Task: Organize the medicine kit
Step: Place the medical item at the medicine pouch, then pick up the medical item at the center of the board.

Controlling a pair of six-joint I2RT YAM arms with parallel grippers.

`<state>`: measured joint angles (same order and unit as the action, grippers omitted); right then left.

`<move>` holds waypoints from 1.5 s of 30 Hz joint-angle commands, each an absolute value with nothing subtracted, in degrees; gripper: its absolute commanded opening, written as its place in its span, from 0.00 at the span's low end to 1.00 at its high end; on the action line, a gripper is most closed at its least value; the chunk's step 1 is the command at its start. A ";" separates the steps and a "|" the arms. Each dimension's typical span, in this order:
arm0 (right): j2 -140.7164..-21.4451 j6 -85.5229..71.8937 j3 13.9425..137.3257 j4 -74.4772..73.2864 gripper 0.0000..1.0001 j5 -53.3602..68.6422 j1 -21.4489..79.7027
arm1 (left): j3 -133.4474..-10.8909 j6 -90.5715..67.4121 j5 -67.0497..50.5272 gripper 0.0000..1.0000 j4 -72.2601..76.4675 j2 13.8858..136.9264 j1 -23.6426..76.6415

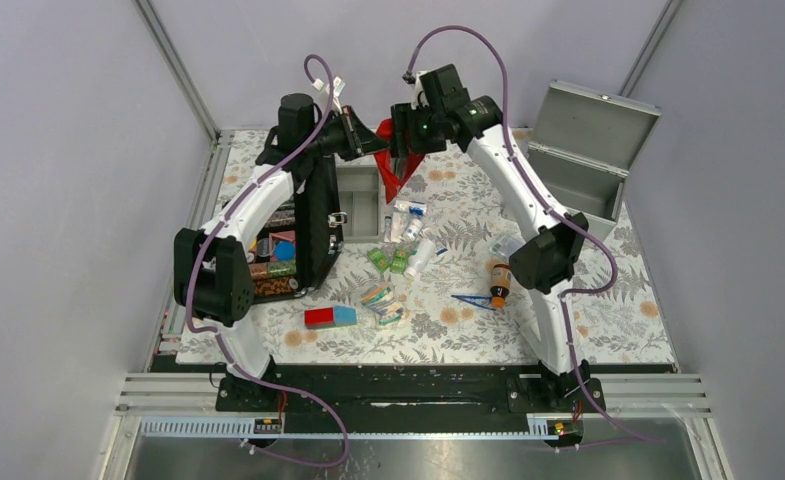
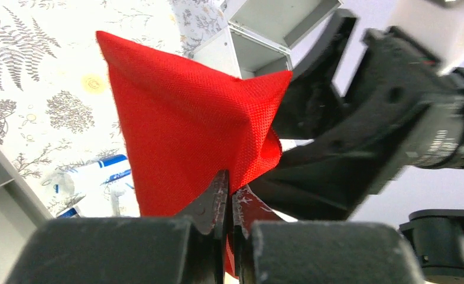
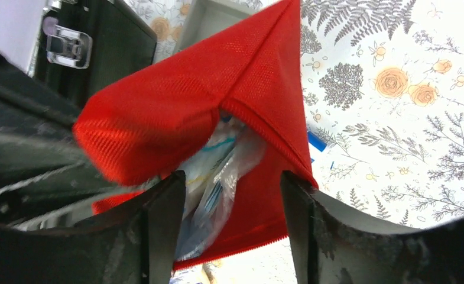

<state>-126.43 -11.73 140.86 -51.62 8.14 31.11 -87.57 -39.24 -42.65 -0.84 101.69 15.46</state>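
A red fabric pouch (image 1: 392, 168) hangs in the air over the back middle of the table, between my two grippers. My left gripper (image 2: 229, 183) is shut on a fold of the pouch (image 2: 182, 118) and holds it up. My right gripper (image 3: 232, 177) is open, its fingers standing either side of the pouch's (image 3: 176, 112) lower opening. A clear plastic packet (image 3: 214, 183) sticks out of that opening between the fingers. In the top view the left gripper (image 1: 373, 140) and right gripper (image 1: 400, 138) meet at the pouch.
An open black case (image 1: 313, 225) with items stands at the left, a grey tray (image 1: 358, 205) beside it. An open grey metal box (image 1: 583, 150) sits back right. White tubes (image 1: 408, 225), green packets (image 1: 388, 262), a red-blue box (image 1: 330, 317) and a brown bottle (image 1: 499, 280) lie loose.
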 commanded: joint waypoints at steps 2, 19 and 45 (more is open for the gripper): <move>-115.29 -9.95 141.50 -50.82 0.70 13.80 30.98 | -88.00 -37.21 -40.23 0.00 -1.03 99.78 15.37; -91.88 24.79 99.18 -55.10 0.82 25.69 22.16 | -90.23 -33.54 -39.68 0.00 -4.76 97.05 15.00; -86.71 54.43 56.69 -42.35 0.45 7.82 30.28 | -89.14 -34.66 -38.00 0.00 -6.43 96.55 16.35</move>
<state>-85.34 55.05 54.78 -45.54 9.96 29.80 -87.74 -34.11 -38.35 -9.43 98.56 15.92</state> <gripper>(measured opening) 0.449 0.013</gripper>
